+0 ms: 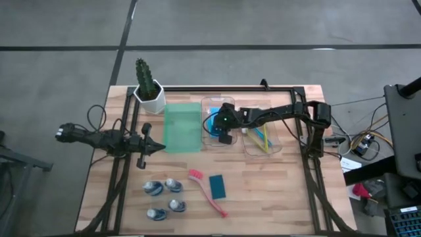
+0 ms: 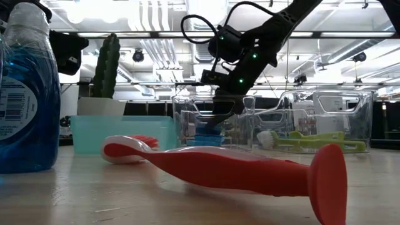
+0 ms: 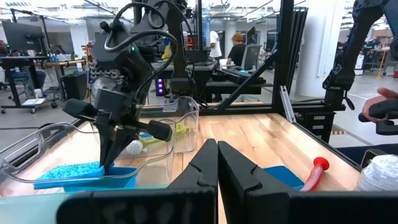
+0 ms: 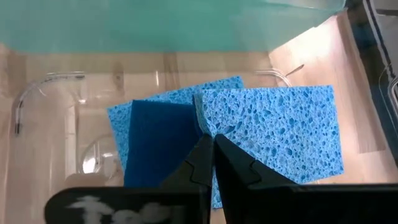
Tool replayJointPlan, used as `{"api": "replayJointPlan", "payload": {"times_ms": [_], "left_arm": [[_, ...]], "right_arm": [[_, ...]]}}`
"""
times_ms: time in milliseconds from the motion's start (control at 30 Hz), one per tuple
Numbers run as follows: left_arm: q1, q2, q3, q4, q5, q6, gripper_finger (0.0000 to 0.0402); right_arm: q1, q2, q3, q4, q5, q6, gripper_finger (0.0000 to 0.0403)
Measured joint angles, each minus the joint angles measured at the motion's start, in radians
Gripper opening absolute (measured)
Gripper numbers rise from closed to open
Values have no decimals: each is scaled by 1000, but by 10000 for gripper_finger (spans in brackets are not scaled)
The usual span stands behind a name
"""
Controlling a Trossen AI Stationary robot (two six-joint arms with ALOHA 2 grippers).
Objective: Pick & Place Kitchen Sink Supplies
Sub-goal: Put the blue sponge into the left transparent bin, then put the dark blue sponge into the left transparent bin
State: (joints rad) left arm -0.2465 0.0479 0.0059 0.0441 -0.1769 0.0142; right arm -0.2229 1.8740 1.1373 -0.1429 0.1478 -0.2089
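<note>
- From the high view, I had the right gripper (image 1: 225,133) reaching into the clear tray (image 1: 209,102), because sponges belong there; the left gripper (image 1: 152,147) waited beside the green tray (image 1: 181,126). Four bottles (image 1: 164,197), pink brush (image 1: 207,193) and one sponge (image 1: 217,185) lay on the table (image 1: 276,191).
- Low view: the right gripper hung inside the tray over the blue sponges (image 2: 207,135).
- Left wrist: the left fingers (image 3: 205,163) were pressed together, empty.
- Right wrist: the fingers met over a sponge (image 4: 273,134); I judged it just released.

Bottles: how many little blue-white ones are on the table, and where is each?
4, clustered near the table's front-left: bottle one, bottle two, bottle three, bottle four. None seems hidden.
</note>
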Motion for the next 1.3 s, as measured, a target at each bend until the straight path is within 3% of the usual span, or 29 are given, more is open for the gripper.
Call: {"api": "replayJointPlan", "payload": {"times_ms": [367, 667, 933, 1300], "left_arm": [[0, 0, 0, 0, 0, 0, 3], [0, 0, 0, 0, 0, 0, 3], [0, 0, 0, 0, 0, 0, 3], [0, 0, 0, 0, 0, 0, 3]], "right_arm": [[2, -1, 57, -11, 10, 26, 98], [39, -19, 236, -295, 11, 93, 122], [215, -24, 313, -377, 6, 72, 104], [528, -21, 293, -368, -18, 145, 90]]}}
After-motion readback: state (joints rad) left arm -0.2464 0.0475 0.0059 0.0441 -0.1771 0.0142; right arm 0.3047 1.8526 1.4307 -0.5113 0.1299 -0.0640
